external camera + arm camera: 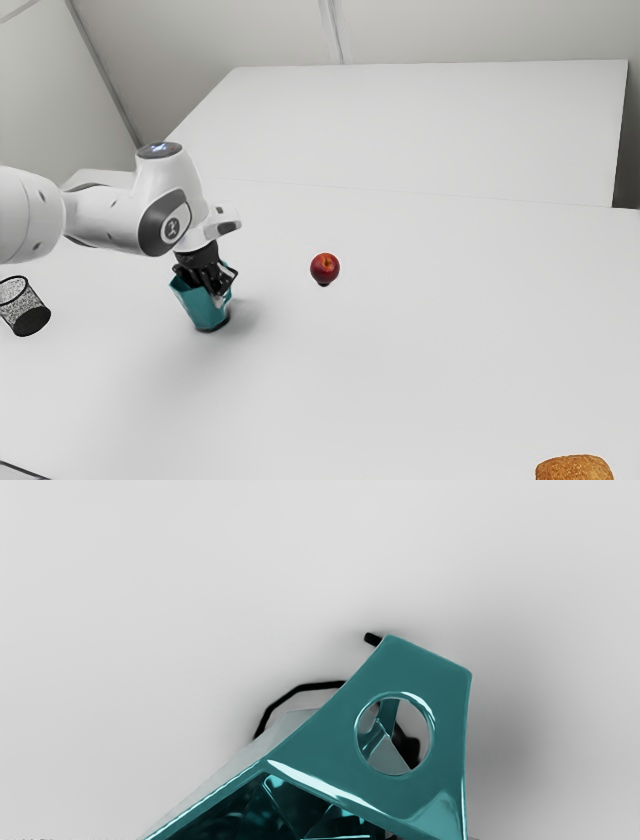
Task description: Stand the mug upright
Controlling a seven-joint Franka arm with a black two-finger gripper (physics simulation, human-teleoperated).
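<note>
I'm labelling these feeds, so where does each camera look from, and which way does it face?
Exterior view: beside my arm, looking down across the table; my arm and gripper come in from its left, and a red fruit shows.
Wrist view: on my hand, facing down toward the table.
Shared: the teal mug and part of the table.

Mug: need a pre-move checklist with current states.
1. Mug mouth up, base down: ok
2. Base flat on table: cannot tell, slight lean possible
3. Gripper raised well above mug: not ok, down at its rim
4. Red fruit apart from mug: ok
5. Mesh cup apart from mug: ok
</note>
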